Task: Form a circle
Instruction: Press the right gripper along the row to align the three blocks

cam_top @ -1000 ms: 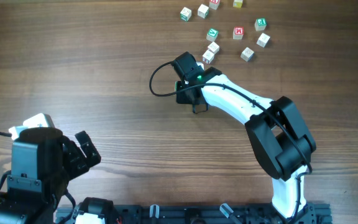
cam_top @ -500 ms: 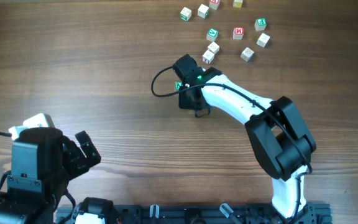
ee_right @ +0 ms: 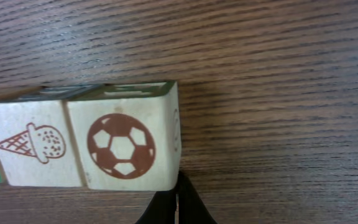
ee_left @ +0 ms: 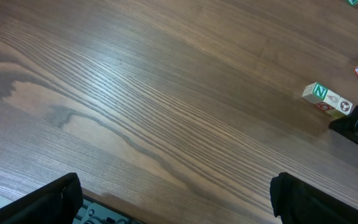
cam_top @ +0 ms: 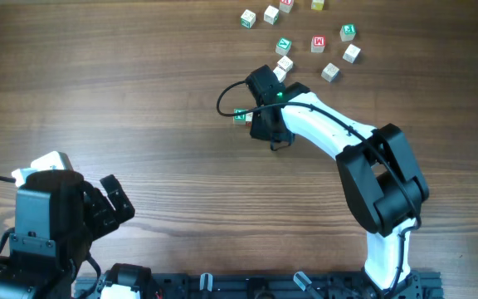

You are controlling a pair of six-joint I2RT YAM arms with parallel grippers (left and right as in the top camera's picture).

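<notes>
- The right gripper (ee_right: 176, 208) is clenched on nothing. Its tips are pressed together at a lower corner of the football cube (ee_right: 122, 148); whether they touch it is unclear.
- The ice-cream cube (ee_right: 33, 144) touches that cube on the side away from the right gripper, the two flush in a short row.
- Both are pale wood, square-faced with softened edges, with the ball and the cone printed in brownish red.
- In the left wrist view, the row's end farthest from the right gripper is the green-N cube (ee_left: 319, 92), its letter on top.
- No ring is formed. The loose cubes (cam_top: 319, 43) lie scattered beyond the right gripper towards the far table edge, their red and green marks too small to read.
- A black cable (cam_top: 225, 104) loops out beside the right gripper.
- The table (ee_left: 135, 112) is brown wood with long streaked grain.
- The left gripper (ee_left: 176, 179) is released, jaws wide, well apart from the right gripper.
</notes>
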